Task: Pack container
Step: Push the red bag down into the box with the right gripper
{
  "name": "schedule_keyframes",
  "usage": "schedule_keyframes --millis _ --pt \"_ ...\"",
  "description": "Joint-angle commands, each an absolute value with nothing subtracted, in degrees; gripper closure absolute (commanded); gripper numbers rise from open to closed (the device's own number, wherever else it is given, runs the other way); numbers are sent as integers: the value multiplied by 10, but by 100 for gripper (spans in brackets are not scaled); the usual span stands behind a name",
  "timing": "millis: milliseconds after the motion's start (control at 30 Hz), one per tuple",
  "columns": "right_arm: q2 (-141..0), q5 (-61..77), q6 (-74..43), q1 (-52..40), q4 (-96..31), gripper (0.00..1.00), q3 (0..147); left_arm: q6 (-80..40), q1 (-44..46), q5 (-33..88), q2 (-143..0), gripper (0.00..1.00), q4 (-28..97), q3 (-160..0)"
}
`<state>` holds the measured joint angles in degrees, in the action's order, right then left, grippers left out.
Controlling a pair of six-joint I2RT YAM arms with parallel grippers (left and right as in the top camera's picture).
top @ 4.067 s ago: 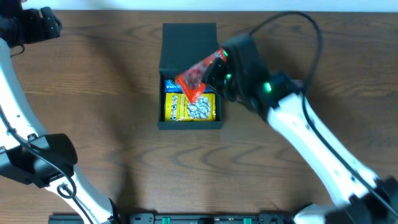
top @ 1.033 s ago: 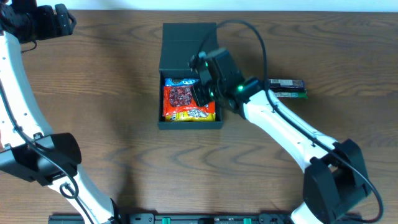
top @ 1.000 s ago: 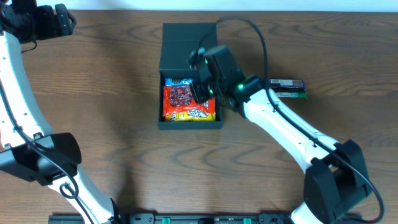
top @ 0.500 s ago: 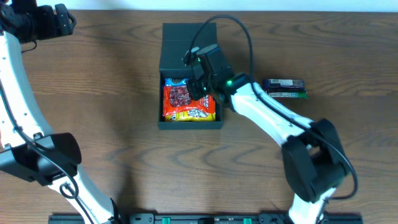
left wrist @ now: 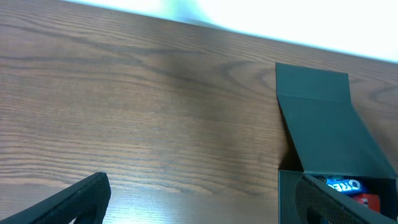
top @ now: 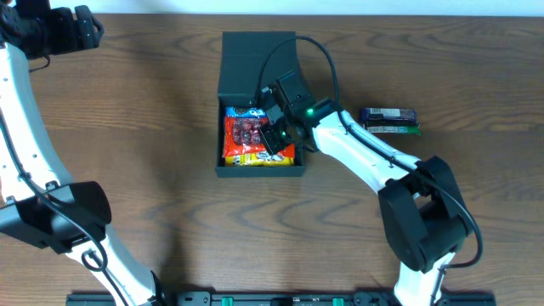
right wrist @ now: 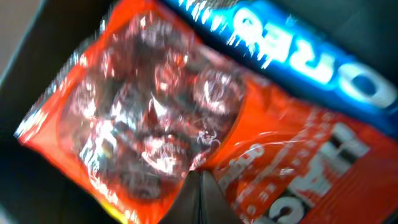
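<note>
Evidently the container point(top: 259, 171) is lying open on the table point(top: 153, 170), just toward twelve o'clock from the table's middle, with its flap lid point(top: 255, 59) standing back at its twelve o'clock edge. Three packets are filling it. A blue packet point(top: 242, 111) is sitting at the twelve o'clock end, an orange-red packet point(top: 245, 133) is lying over the middle, and a yellow packet point(top: 255, 156) is showing at six o'clock.

The right gripper point(top: 274, 140) is reaching into the box from three o'clock. In its wrist view the fingers point(right wrist: 200, 198) are looking pressed together with nothing between them, their tips at the orange-red packet. By my reading it is tamping that packet flat. The next move is calling for a clean lift straight out, then a reach to the two dark bars point(top: 388, 120) waiting at three o'clock.

The left gripper point(top: 85, 27) is hanging well away at ten o'clock, its fingers point(left wrist: 74, 200) spread wide.

The blue packet is reading "OREO" in white. White letters on the orange-red packet are too blurred to read, and print on the yellow packet and bars is too small.
</note>
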<state>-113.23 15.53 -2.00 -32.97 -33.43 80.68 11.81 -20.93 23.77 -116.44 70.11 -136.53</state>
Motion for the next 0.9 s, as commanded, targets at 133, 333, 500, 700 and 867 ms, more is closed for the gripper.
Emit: schedule_keyframes --millis 133,333,500,700,867 --pt "-1135 199 17 -338 -389 99 802 116 -209 233 -1150 4 702 -1361" --pt "-1130 199 35 -338 -415 99 834 116 -209 219 -1150 4 700 -1361" --pt "-1108 199 78 -338 -429 99 896 116 -209 218 -1150 4 699 -1361" --pt "-1101 162 106 -332 -384 99 927 116 -209 219 -1150 4 697 -1361" --pt "-1133 156 106 -319 -325 99 927 116 -209 218 -1150 4 693 -1361"
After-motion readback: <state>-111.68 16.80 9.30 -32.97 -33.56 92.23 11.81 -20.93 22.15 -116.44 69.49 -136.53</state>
